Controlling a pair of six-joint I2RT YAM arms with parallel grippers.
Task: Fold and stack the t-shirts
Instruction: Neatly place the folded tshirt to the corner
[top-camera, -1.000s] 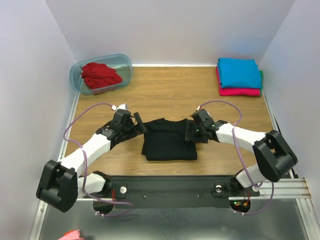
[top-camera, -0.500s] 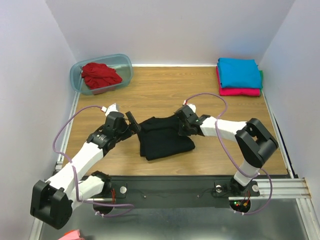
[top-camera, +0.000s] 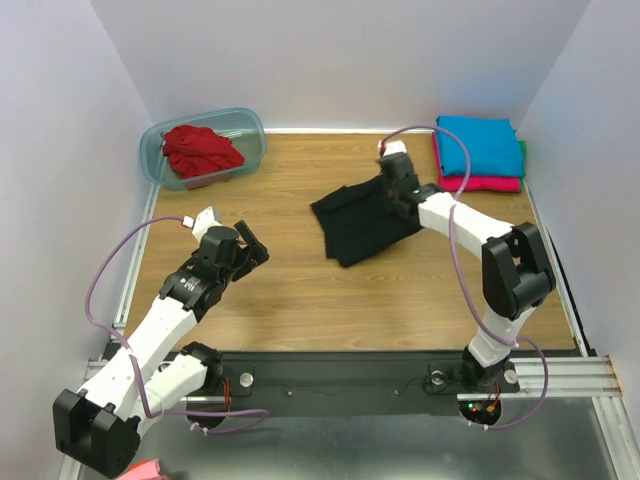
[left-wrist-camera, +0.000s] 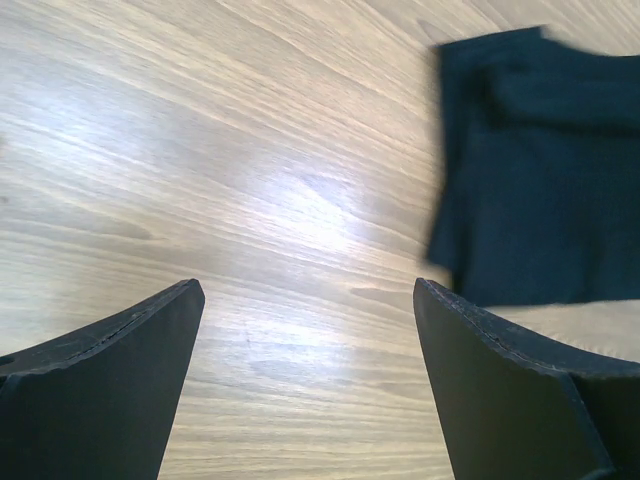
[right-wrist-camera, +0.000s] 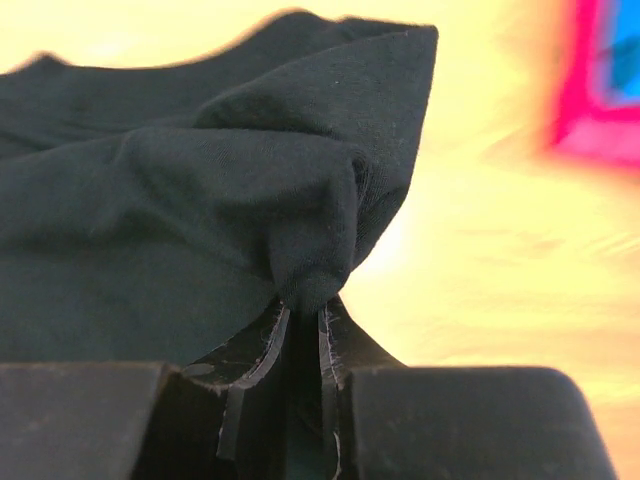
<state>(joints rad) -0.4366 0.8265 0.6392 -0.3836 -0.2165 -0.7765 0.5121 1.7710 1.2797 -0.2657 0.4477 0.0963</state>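
Observation:
A folded black t-shirt (top-camera: 360, 222) lies skewed on the wooden table, right of centre. My right gripper (top-camera: 398, 190) is shut on its far right edge, and the right wrist view shows the black cloth (right-wrist-camera: 200, 210) bunched between the jaws. A turquoise blue t-shirt (top-camera: 478, 146) lies folded on a magenta pink one (top-camera: 480, 183) at the back right. A red t-shirt (top-camera: 202, 150) sits crumpled in the tub. My left gripper (top-camera: 250, 247) is open over bare wood at the left, apart from the black t-shirt (left-wrist-camera: 540, 170).
The translucent blue-grey plastic tub (top-camera: 160, 150) stands at the back left corner. White walls close in the table on three sides. The arm bases and a black rail (top-camera: 340, 380) run along the near edge.
My right gripper has closed on the black t-shirt and dragged it from the table's centre toward the back right. My left arm has drawn back to the left, still open.

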